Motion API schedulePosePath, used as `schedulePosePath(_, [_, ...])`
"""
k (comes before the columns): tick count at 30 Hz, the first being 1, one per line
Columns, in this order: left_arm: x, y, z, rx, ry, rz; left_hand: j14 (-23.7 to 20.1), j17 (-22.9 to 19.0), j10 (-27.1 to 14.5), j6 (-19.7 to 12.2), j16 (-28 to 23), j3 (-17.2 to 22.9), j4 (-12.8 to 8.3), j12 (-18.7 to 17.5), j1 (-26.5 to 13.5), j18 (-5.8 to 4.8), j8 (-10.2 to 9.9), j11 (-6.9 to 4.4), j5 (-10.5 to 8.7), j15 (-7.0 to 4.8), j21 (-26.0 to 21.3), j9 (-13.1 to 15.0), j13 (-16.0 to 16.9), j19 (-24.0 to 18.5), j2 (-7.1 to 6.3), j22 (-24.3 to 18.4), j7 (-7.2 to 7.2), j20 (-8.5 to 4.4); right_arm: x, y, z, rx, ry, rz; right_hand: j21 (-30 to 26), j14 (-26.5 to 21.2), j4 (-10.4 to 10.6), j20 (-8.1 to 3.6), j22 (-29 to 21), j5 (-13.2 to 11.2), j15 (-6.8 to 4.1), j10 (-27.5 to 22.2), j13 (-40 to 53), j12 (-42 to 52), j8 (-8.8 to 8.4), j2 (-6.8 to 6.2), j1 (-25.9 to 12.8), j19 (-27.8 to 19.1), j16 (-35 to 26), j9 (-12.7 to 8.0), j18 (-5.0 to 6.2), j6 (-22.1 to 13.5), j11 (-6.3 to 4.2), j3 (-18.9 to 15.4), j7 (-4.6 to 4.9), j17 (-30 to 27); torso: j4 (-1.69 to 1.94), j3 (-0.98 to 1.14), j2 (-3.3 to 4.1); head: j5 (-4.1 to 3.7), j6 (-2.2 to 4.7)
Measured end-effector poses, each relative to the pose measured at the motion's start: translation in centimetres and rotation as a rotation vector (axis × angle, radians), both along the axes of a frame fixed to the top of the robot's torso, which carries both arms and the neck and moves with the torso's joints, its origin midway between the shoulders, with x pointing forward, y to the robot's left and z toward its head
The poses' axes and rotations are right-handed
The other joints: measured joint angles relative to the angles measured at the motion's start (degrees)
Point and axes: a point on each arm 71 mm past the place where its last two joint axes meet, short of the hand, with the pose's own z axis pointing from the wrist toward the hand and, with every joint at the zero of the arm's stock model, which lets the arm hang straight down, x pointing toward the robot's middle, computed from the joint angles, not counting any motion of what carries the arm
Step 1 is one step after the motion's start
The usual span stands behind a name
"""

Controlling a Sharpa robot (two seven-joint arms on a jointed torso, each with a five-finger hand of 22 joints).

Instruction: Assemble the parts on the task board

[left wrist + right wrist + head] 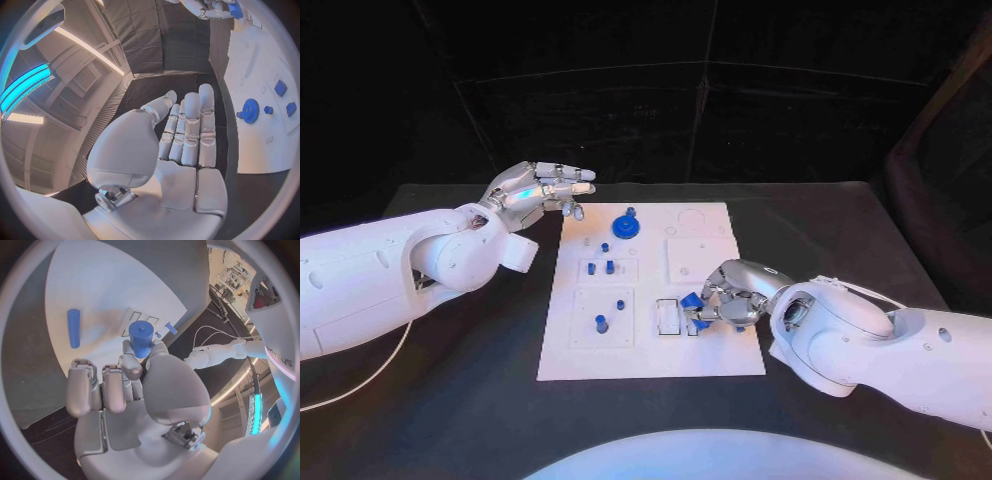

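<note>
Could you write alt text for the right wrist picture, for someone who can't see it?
The robot's right hand holds a blue cylindrical part upright in its fingers above the white task board. A blue rod lies flat on the board.

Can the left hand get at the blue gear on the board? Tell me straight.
Probably yes. The left hand hangs open beside the task board's far corner, close to the blue gear, with nothing between them. The right hand works elsewhere, holding a blue peg.
</note>
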Motion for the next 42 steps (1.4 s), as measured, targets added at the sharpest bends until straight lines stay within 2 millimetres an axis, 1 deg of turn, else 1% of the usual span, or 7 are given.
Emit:
schedulePosePath(15, [0.0, -0.1, 0.0, 0.0, 0.003, -0.005, 0.0, -0.06, 0.0, 0.0, -0.23, 0.0, 0.0, 0.0, 0.0, 0.0, 0.0, 0.0, 0.0, 0.0, 0.0, 0.0, 0.0, 0.0, 0.0, -0.05, 0.0, 0.0, 0.8, 3.0, -1.0, -0.003, 0.063, 0.01, 0.23, 0.09, 0.27, -0.61, 0.0, -1.42, -0.69, 0.2, 0.25, -0.39, 1.75, 2.21, -2.5, 0.18, 0.0, 0.28, 0.0, 0.56, -0.61, -1.31, 0.0, 0.0, -0.04, 0.03, 0.05, 0.43, -0.29])
schedulePosePath(18, [0.0, -0.1, 0.0, 0.0, 0.003, -0.005, 0.0, -0.06, 0.0, 0.0, -0.23, 0.0, 0.0, 0.0, 0.0, 0.0, 0.0, 0.0, 0.0, 0.0, 0.0, 0.0, 0.0, 0.0, 0.0, -0.05, 0.0, 0.0, 0.8, 3.2, -1.1, -0.008, 0.066, 0.004, 0.23, 0.09, 0.35, -0.61, -0.01, -1.93, -0.69, 0.62, 0.23, -0.76, 1.77, 1.88, -3.33, 0.18, 0.0, 3.79, 0.0, 1.03, -1.02, -1.7, -0.42, 0.0, -0.07, 0.03, 0.04, 0.54, -0.31])
schedulePosePath(22, [0.0, -0.1, 0.0, 0.0, 0.004, -0.006, 0.0, -0.06, 0.0, 0.0, -0.23, 0.0, 0.0, 0.0, 0.0, 0.0, 0.0, 0.0, 0.0, 0.0, 0.0, 0.0, 0.0, 0.0, 0.0, -0.05, 0.0, 0.0, 0.9, 3.5, -1.1, -0.015, 0.065, -0.001, 0.23, 0.09, 0.31, -0.61, -0.01, -2.83, -0.7, 0.92, 0.08, -1.09, 2.23, 1.78, -4.16, 0.18, 0.0, 4.39, 0.0, 1.68, -1.31, -2.46, -1.07, 0.0, -0.14, 0.04, 0.01, 0.55, -0.33])
schedulePosePath(24, [0.0, -0.2, 0.0, 0.0, 0.004, -0.006, 0.0, -0.06, 0.0, 0.0, -0.23, 0.0, 0.0, 0.0, 0.0, 0.0, 0.0, 0.0, 0.0, 0.0, 0.0, 0.0, 0.0, 0.0, 0.0, -0.05, 0.0, 0.0, 0.9, 3.6, -1.1, -0.018, 0.063, -0.002, 0.23, 0.07, 0.32, -0.61, -0.01, -5.36, -0.73, 1.12, 0.07, -1.34, 2.5, 1.9, -5.34, 0.18, 0.0, 4.79, 0.01, 2.34, -1.52, -3.27, -1.73, -0.01, -0.14, 0.04, 0.01, 0.56, -0.34])
schedulePosePath(26, [0.0, -0.2, 0.0, 0.0, 0.004, -0.006, 0.0, -0.06, 0.0, 0.0, -0.23, 0.0, 0.0, 0.0, 0.0, 0.0, 0.0, 0.0, 0.0, 0.0, 0.0, 0.0, 0.0, 0.0, 0.0, -0.05, 0.0, 0.0, 1.0, 3.7, -1.2, -0.022, 0.06, -0.004, 0.23, -0.04, 0.29, -0.61, -0.01, -10.22, -0.87, 1.2, -0.1, -1.9, 3.0, 2.08, -7.24, 0.18, -0.06, 5.24, 0.01, 2.85, -1.6, -4.64, -2.24, 0.02, -0.14, 0.04, 0.01, 0.56, -0.34])
schedulePosePath(32, [0.0, -0.2, 0.0, 0.0, 0.005, -0.007, 0.0, -0.06, 0.0, 0.0, -0.23, 0.0, 0.0, 0.0, 0.0, 0.0, 0.0, 0.0, 0.0, 0.0, 0.0, 0.0, 0.0, 0.0, 0.0, -0.04, 0.0, 0.0, 1.1, 3.6, -1.2, -0.04, 0.048, -0.013, -0.42, -0.02, 0.43, -0.8, -0.01, -22.72, -1.01, 0.24, -1.63, -4.51, 3.12, 0.38, -12.33, -0.01, -1.17, 5.63, 0.01, 1.6, -1.07, -8.06, -1.93, 0.04, -0.07, 0.04, -0.01, 0.53, -0.34])
schedulePosePath(42, [0.0, -0.2, 0.0, 0.001, 0.006, -0.007, -0.2, -0.14, -0.2, -0.21, -0.23, -0.16, -0.16, 0.0, 0.0, 0.0, 0.0, 0.21, 0.0, 0.21, -0.25, -0.06, 0.0, -0.16, 0.0, -0.13, 0.21, 0.16, 1.2, 3.6, -1.1, -0.057, 0.026, -0.014, -1.91, -0.02, 0.27, -0.7, -2.3, -23.64, -1.0, -1.98, -5.22, -9.44, 2.86, -2.43, -14.94, -1.17, -2.88, 5.97, 0.01, -0.02, -0.47, -6.38, -1.24, 0.03, -0.08, 0.04, -0.02, 0.67, -0.44])
